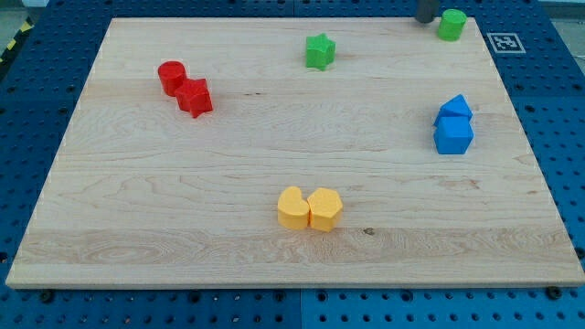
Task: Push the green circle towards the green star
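The green circle (452,24) is a short green cylinder near the board's top right corner. The green star (320,51) lies to its left, at the top middle of the board. My tip (427,19) is the dark rod end at the view's top edge, just left of the green circle and close to it, on the side facing the green star. I cannot tell whether it touches the circle.
A red circle (171,77) and a red star (195,97) touch at the upper left. Two blue blocks (454,125) sit together at the right. Two yellow blocks (309,208) sit together at the bottom middle. The wooden board (137,228) lies on a blue pegboard.
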You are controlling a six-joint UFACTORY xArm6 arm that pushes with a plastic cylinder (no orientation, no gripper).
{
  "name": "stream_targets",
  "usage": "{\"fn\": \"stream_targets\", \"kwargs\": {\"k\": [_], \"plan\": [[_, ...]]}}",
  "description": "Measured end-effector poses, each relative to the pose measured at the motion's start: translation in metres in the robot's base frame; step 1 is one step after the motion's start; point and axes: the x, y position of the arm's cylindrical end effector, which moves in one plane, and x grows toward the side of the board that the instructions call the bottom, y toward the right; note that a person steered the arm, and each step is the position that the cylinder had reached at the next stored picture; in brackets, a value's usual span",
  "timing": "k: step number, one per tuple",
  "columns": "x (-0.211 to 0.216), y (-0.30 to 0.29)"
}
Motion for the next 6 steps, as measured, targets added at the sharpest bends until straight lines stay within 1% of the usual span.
{"fn": "stream_targets", "kwargs": {"k": [1, 2, 3, 4, 6], "plan": [[0.0, 0.069], [0.003, 0.074], [0.021, 0.055], [0.031, 0.042], [0.038, 0.016]]}}
